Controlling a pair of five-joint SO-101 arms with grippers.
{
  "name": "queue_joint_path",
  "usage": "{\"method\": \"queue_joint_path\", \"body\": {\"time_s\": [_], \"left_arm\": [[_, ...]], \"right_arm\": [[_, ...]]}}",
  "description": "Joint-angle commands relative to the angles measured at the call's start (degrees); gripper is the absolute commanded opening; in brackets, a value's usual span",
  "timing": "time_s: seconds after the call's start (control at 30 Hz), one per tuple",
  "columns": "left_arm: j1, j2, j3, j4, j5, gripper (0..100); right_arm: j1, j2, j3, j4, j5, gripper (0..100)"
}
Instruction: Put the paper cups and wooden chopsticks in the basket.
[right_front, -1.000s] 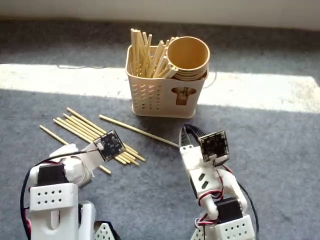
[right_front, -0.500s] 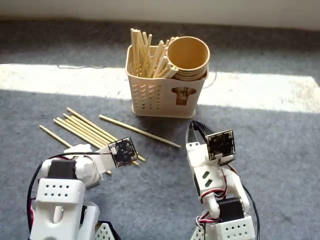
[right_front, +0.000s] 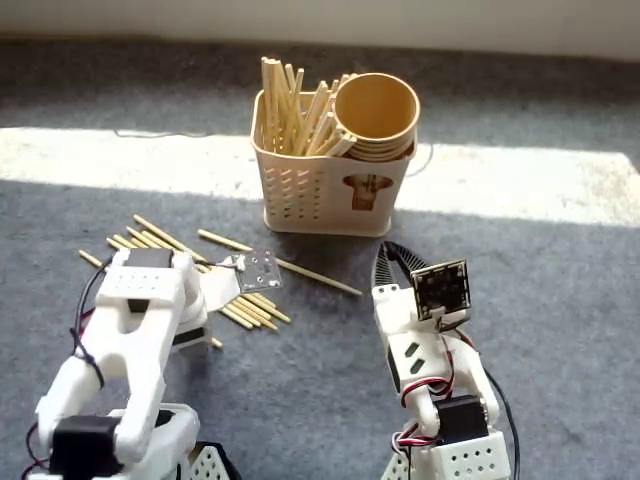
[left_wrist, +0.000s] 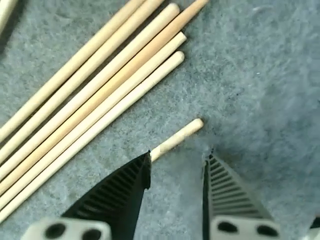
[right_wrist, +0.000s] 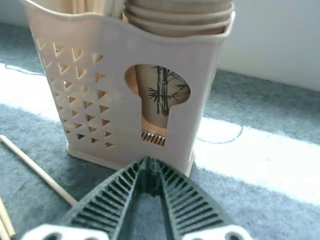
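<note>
Cannot see the middles of the loose chopsticks (right_front: 160, 238) near the carpet's (right_front: 560, 320) left edge (covered by the left arm (right_front: 140, 310)); loses one chopstick (left_wrist: 180, 135) at its near end behind a finger (left_wrist: 122, 192) of the left gripper (left_wrist: 178, 157); cuts basket (right_wrist: 100, 85) and paper cups (right_wrist: 180, 17) off at the picture's edge.

Up high looking down over carpet (right_front: 560, 300); left wrist tight on chopsticks (left_wrist: 100, 85), right wrist facing basket (right_wrist: 115, 55); both overhead too.

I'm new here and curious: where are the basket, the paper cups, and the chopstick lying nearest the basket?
basket (right_front: 300, 190): high view, its perforated front wall.
paper cups (right_front: 377, 108): high view, inside of the top cup.
chopstick nearest the basket (right_front: 320, 279): high view, its bare shaft.
</note>
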Motion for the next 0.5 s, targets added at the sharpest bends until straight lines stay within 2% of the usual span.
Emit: {"method": "queue_joint_path", "body": {"time_s": [0.0,0.1,0.47], "left_arm": [[0.92,6.2,-4.18,-3.34,-0.53,17],[0.66,10.15,-4.7,-6.68,-0.35,16],[0.92,11.03,-4.44,-6.68,-0.35,1]], "right_arm": [[0.57,-0.66,6.2,-1.8,0.53,0.5],[0.57,-0.66,6.2,-1.8,0.62,0.5],[0.57,-0.66,6.2,-1.8,0.62,0.5]]}}
